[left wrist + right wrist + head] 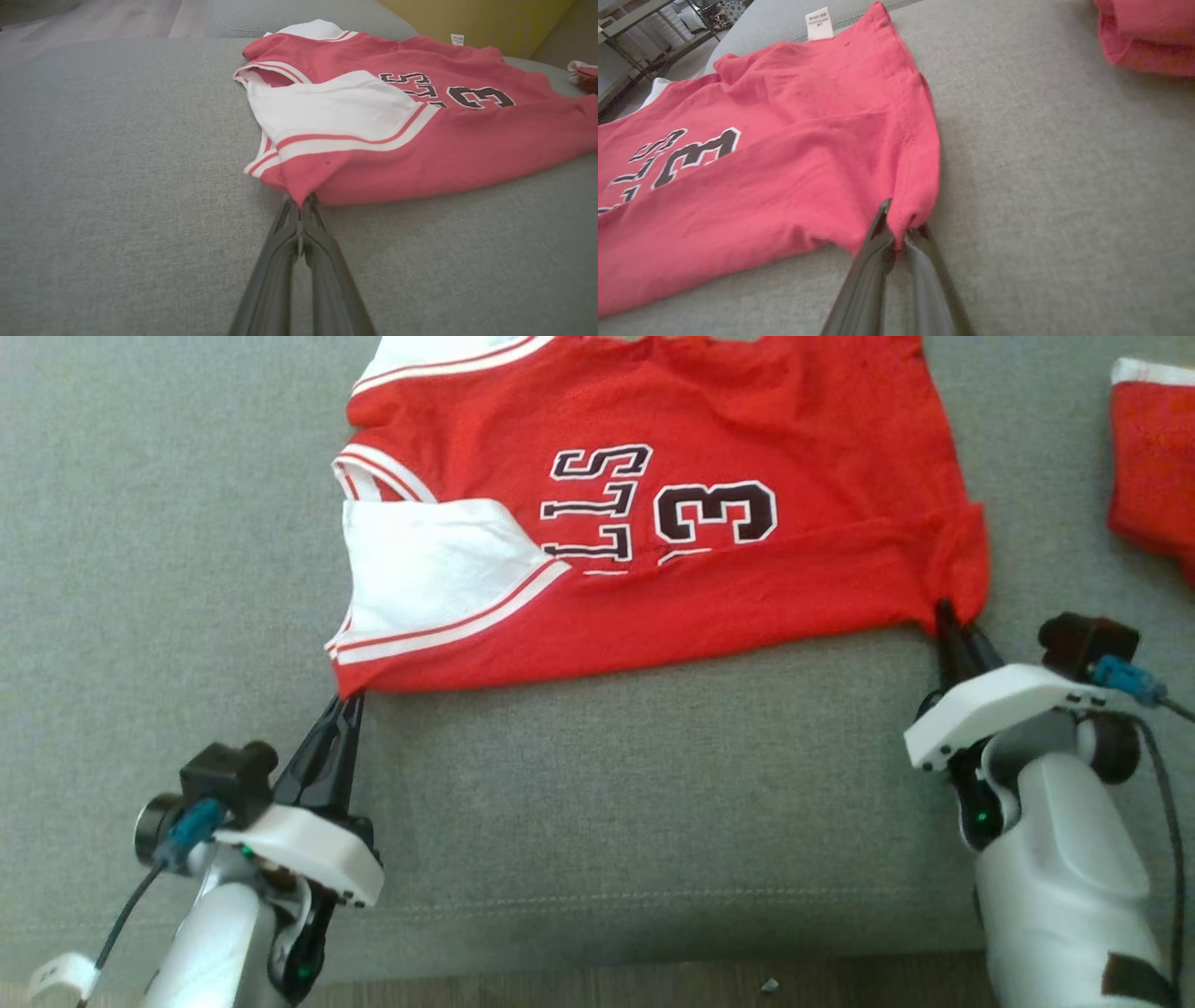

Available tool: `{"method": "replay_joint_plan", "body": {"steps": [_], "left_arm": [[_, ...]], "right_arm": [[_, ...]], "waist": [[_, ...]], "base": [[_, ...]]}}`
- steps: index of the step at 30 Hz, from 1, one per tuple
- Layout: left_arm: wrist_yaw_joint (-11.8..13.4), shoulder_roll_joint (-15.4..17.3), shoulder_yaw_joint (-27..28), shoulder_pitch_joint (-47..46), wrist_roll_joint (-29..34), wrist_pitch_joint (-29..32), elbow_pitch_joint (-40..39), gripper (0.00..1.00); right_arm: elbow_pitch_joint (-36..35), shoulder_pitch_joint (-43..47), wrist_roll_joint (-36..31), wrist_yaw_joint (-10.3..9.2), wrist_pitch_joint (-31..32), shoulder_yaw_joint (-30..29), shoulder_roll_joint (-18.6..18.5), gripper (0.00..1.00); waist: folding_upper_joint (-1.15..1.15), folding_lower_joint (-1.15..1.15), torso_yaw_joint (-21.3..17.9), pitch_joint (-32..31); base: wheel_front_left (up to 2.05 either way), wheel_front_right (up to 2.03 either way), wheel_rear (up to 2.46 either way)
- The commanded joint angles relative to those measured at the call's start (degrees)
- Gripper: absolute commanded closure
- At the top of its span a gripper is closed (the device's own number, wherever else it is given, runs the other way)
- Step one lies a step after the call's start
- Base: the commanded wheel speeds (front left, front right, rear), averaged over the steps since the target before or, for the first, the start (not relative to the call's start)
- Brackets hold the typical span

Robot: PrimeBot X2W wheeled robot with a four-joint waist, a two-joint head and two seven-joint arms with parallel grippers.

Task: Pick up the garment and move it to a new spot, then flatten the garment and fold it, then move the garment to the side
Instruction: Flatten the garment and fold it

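- Our left gripper (350, 702) is pinched shut on the near left corner of the red basketball jersey (794, 429). Our right gripper (948, 616) is pinched on its near right corner.
- The jersey lies spread and slightly rumpled on a grey cushion (597, 784), with a second red garment (1153, 457) well apart at the right.
- We judge a pull toward us is in hand: draw both corners together along the cushion, with the edge taut, so neither slips.

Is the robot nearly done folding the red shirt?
Not yet, maybe halfway. Done: the red jersey lies spread fairly flat on the grey cushion. In hand: the left tool and the right tool each pinch a near corner, jaws shut on the cloth. Left: finish folding it, then move it to the side.
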Motion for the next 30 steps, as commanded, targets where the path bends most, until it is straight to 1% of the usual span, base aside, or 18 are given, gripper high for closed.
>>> {"method": "replay_joint_plan", "body": {"steps": [1,4,8,10,14,17,22,23,24,25,26,28,30], "left_arm": [[-0.26,1.93,2.12,0.30,-0.49,-0.71,-1.88,1.00],[-0.31,3.41,0.96,2.19,-1.71,-0.71,-2.71,1.00],[-0.33,5.62,-0.82,4.76,-3.24,0.27,-4.69,1.00],[-0.33,6.66,-1.26,6.04,-3.57,1.03,-6.16,1.00],[-0.34,8.40,-1.65,8.90,-3.96,2.45,-9.15,1.00],[-0.34,9.04,-2.10,10.88,-4.83,4.11,-11.35,1.00],[-0.34,8.98,-3.00,13.36,-7.34,7.52,-13.32,1.00],[-0.34,8.82,-3.05,13.56,-8.11,8.30,-13.22,1.00],[-0.34,8.73,-3.31,13.73,-8.87,9.19,-13.10,0.84],[-0.26,8.54,-3.16,13.91,-9.71,9.98,-12.98,0.09],[-0.06,8.40,-2.85,14.07,-10.51,10.81,-12.96,0.00],[0.21,9.01,-2.59,14.46,-11.29,12.93,-13.38,0.00],[0.39,10.54,-2.19,14.86,-11.67,15.41,-14.80,0.00]], "right_arm": [[-1.68,1.73,1.10,0.36,0.36,2.03,0.06,1.00],[-3.82,4.08,4.06,0.36,1.87,4.65,-1.52,1.00],[-8.05,8.11,7.49,0.36,4.59,6.58,-4.32,1.00],[-10.62,10.52,8.50,0.36,6.03,6.84,-5.86,1.00],[-16.59,15.71,9.45,0.36,8.60,5.49,-8.41,1.00],[-21.27,19.59,10.07,0.36,11.56,4.65,-9.24,1.00],[-27.47,23.67,10.72,0.36,15.99,3.51,-8.92,1.00],[-28.30,24.05,10.47,0.36,16.64,3.20,-8.70,0.94],[-29.01,24.33,10.15,0.36,17.26,2.79,-8.38,0.56],[-29.72,24.52,9.63,0.36,17.64,2.04,-7.99,0.00],[-30.53,24.78,8.89,0.36,17.95,1.46,-7.73,0.00],[-32.53,25.38,7.59,0.36,18.65,0.75,-7.52,0.00],[-35.38,25.74,6.32,0.36,18.55,-0.08,-7.27,0.00]], "waist": [[0.00,0.00,-0.28,-0.58],[0.00,0.00,-0.57,-1.60],[0.00,0.00,-0.68,-2.48],[0.00,0.00,-0.57,-2.59],[0.00,0.00,-0.35,-2.50],[0.00,0.00,-0.34,-2.42],[0.00,0.00,-0.60,-2.45],[0.00,0.00,-0.66,-2.53],[0.00,0.00,-0.74,-2.70],[0.00,0.00,-0.83,-2.95],[0.00,0.00,-0.89,-3.19],[0.00,0.00,-1.11,-3.62],[0.00,0.00,-1.48,-3.94]], "base": [[0.00,0.00,0.00],[0.00,0.00,0.00],[0.00,0.00,0.00],[0.00,0.00,0.00],[0.00,0.00,0.00],[0.00,0.00,0.00],[0.00,0.00,0.00],[0.00,0.00,0.00],[0.00,0.00,0.00],[0.00,0.00,0.00],[0.00,0.00,0.00],[0.00,0.00,0.00],[0.00,0.00,0.00]]}}
